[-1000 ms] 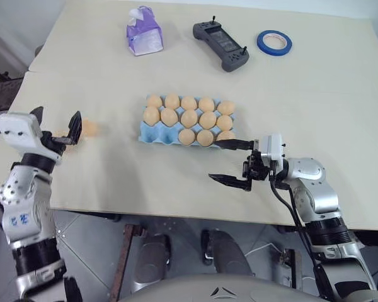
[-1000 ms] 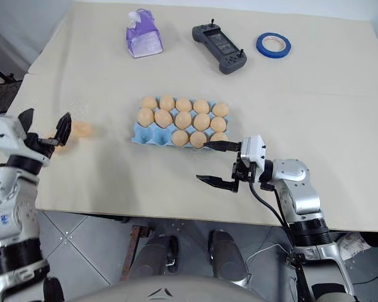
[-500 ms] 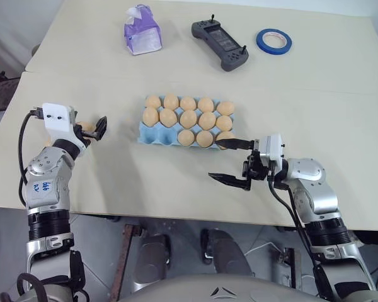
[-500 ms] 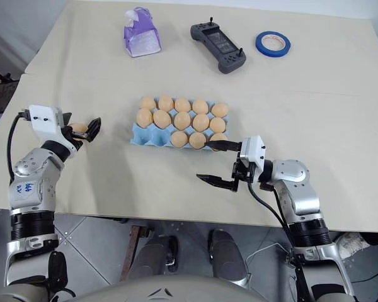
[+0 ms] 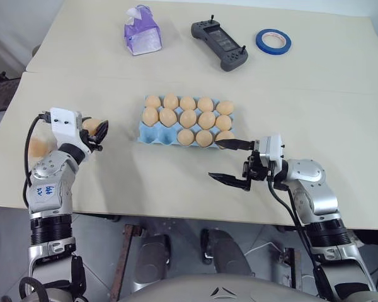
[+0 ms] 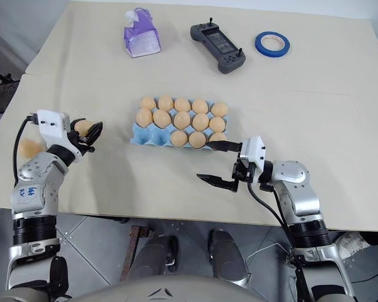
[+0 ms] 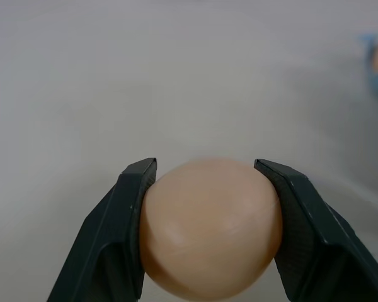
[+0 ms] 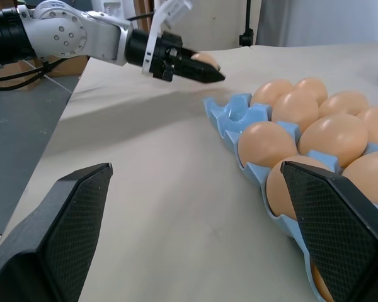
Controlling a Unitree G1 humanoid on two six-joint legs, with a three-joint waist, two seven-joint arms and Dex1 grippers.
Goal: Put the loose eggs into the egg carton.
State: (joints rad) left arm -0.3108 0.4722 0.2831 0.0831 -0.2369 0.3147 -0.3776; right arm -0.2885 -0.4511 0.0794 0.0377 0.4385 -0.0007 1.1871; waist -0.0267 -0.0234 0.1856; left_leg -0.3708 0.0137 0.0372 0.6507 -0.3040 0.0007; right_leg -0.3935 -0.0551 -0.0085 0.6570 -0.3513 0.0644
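Left hand [image 7: 205, 236]: both black fingers are clamped on one smooth tan-orange egg [image 7: 209, 226], held above the beige table [image 5: 176, 182] to the left of the light-blue moulded egg carton [image 5: 152, 132]. Right hand [image 5: 230, 162]: fingers spread wide apart, holding nothing, positioned at the carton's near right corner. Carton contents: thirteen tan-orange eggs [image 5: 188, 118], filling the far and middle rows and three cups of the near row; the two near-left cups are vacant. Another loose egg [image 6: 30, 148] lies on the table at the left edge.
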